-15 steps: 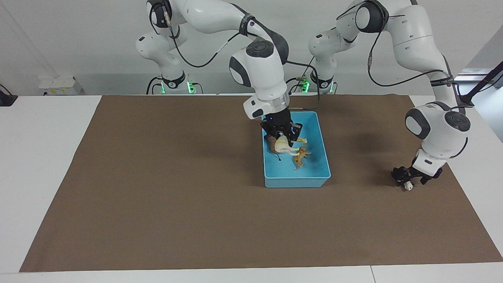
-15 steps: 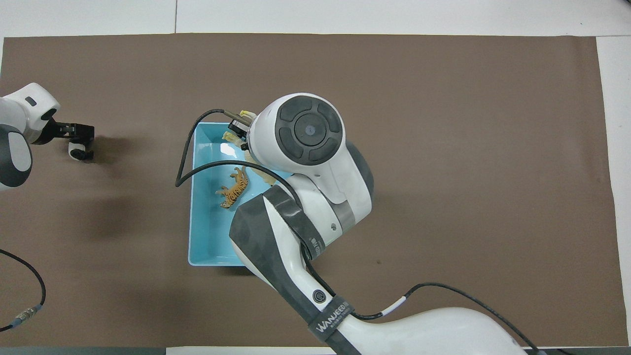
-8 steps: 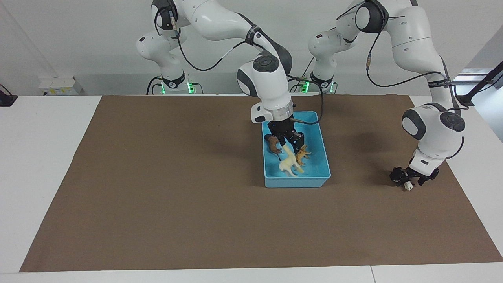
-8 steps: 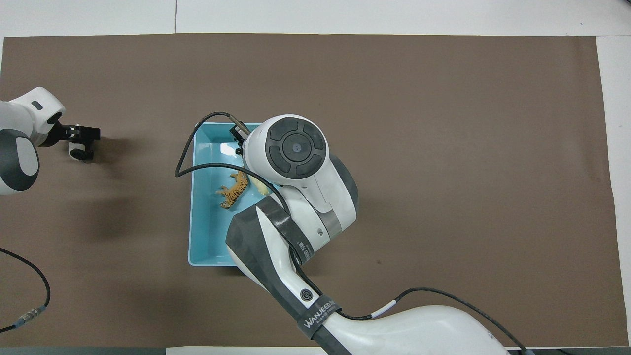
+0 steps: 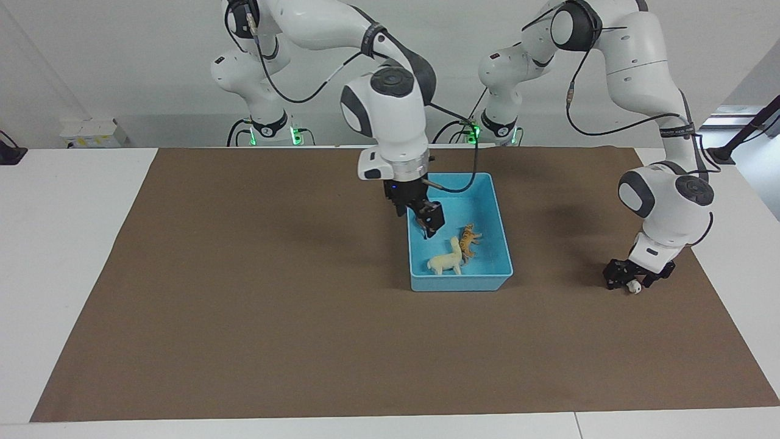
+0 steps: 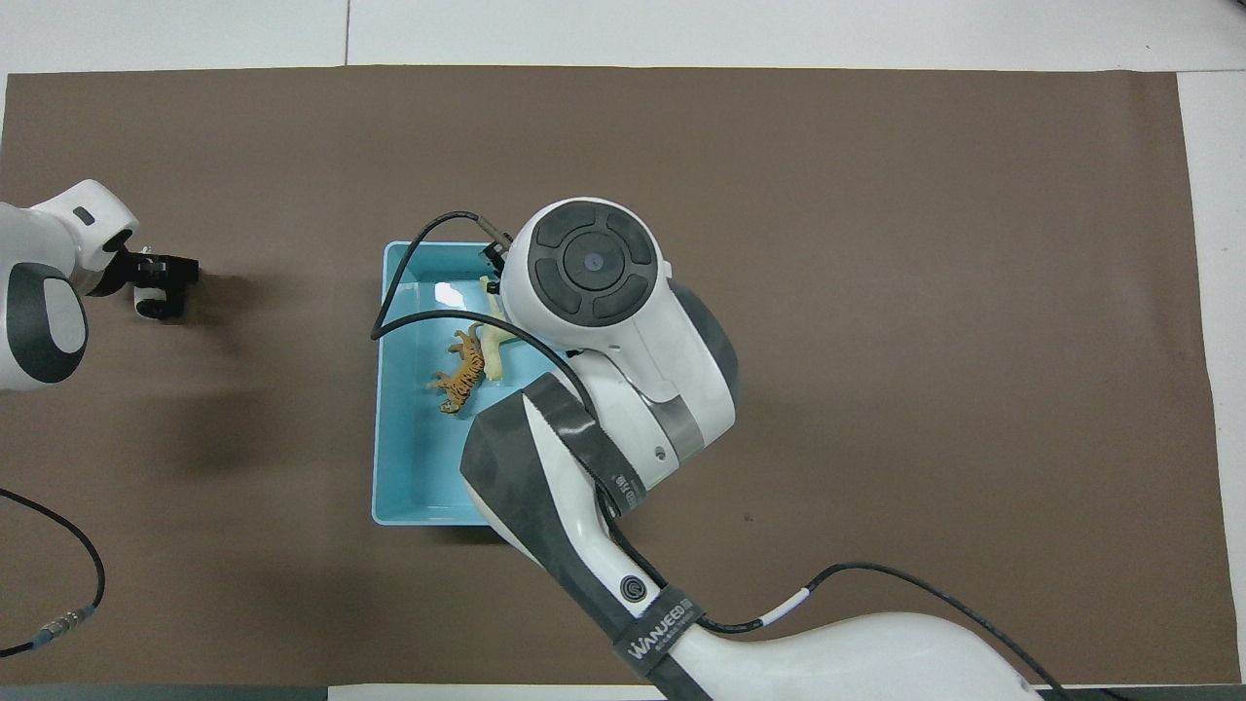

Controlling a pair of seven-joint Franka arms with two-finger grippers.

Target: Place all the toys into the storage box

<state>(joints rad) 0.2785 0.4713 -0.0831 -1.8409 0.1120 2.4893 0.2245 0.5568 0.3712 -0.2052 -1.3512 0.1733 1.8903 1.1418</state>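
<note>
Currently the right pincer (image 5: 425,221) hangs open and empty at frame centre over the blue box (image 5: 502,251), where the llama (image 5: 446,261) and tiger (image 5: 467,239) lie. At frame right, the left pincer (image 5: 627,279) sits low on the tabletop (image 5: 244,305) around the panda (image 5: 634,288); firm grip cannot be confirmed.

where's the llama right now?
In the facing view the cream llama lies inside the blue storage box, at its end farther from the robots, right beside the tiger.

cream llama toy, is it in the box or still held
In the box: the cream llama lies on the storage box floor beside the tiger, apart from the right gripper above.
</note>
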